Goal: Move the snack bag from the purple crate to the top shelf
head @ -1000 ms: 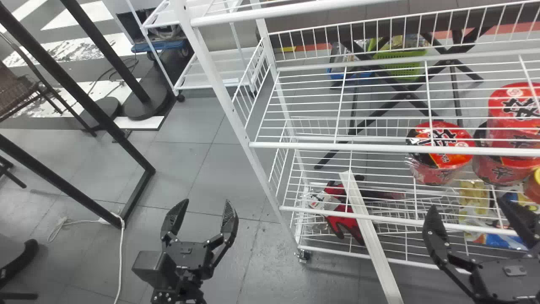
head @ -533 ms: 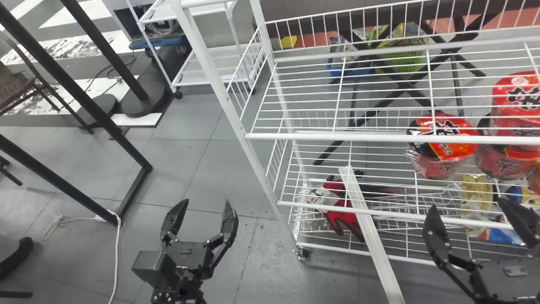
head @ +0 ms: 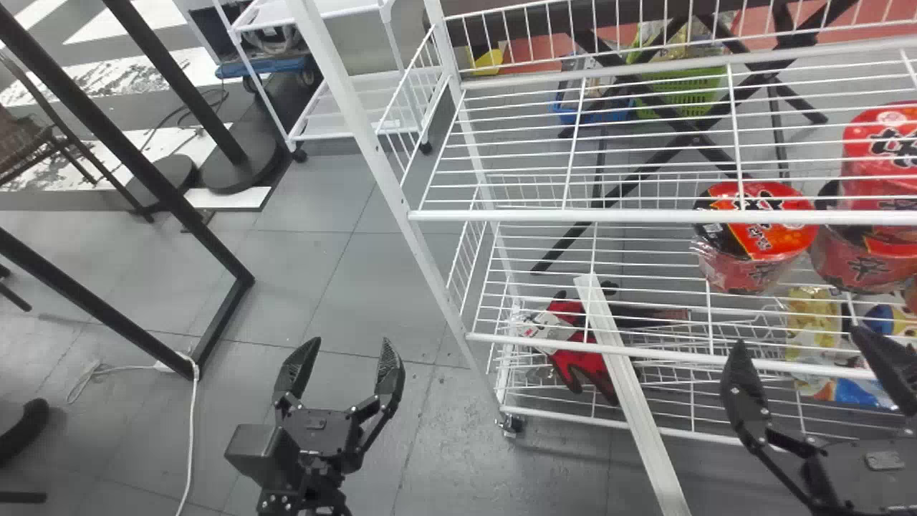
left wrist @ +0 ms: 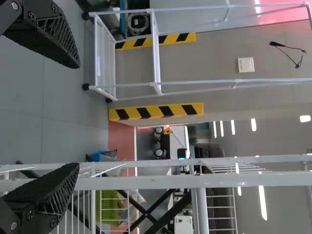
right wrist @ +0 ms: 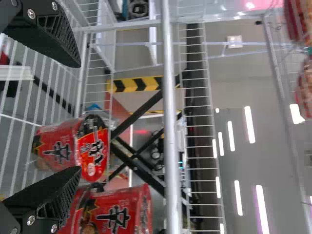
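My left gripper (head: 349, 342) stands open above the grey floor, left of the white wire rack (head: 566, 215) in the head view. In the left wrist view the left gripper (left wrist: 77, 115) has nothing between its fingers. The right gripper (head: 797, 335) is open in front of the rack's lower part, and the right wrist view has the right gripper (right wrist: 78, 117) empty, close to red noodle packs (right wrist: 73, 146). Wrapped packs (right wrist: 304, 87) rest higher on the rack; which snack they are I cannot tell. A yellowish bag (head: 814, 322) lies low in the rack.
Red noodle packs (head: 756, 236) stand on a rack shelf. Red gloves (head: 573, 351) lie lower, beside a slanting white bar (head: 634, 401). A black metal frame (head: 222, 330) stands at the left, and a white cart (head: 351, 129) behind.
In the head view the rack, its contents and the floor items have shifted upward, with the rack's left post also slightly left. Both grippers keep nearly the same place and stay open.
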Controlling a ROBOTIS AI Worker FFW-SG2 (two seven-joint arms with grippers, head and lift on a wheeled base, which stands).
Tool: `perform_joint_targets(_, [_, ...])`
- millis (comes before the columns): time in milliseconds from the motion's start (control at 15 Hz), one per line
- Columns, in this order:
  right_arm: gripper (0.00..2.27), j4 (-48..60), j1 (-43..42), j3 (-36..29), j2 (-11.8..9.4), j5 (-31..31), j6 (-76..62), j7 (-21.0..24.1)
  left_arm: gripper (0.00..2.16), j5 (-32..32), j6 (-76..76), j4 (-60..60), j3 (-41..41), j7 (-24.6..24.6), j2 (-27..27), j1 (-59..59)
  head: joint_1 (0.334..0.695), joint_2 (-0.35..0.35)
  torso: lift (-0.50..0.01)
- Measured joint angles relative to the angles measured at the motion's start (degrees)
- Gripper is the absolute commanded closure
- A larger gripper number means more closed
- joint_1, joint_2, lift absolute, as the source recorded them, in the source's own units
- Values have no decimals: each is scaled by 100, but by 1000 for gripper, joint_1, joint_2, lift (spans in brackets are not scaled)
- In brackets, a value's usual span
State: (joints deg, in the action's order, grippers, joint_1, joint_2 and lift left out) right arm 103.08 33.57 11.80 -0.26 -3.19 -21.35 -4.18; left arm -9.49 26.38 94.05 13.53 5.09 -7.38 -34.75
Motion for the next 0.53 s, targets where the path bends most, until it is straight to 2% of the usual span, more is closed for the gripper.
perform_joint_targets(533, [36, 15, 8, 4, 0, -21, 34, -3, 100, 17, -5, 14, -9, 0, 1, -5, 695, 350, -453])
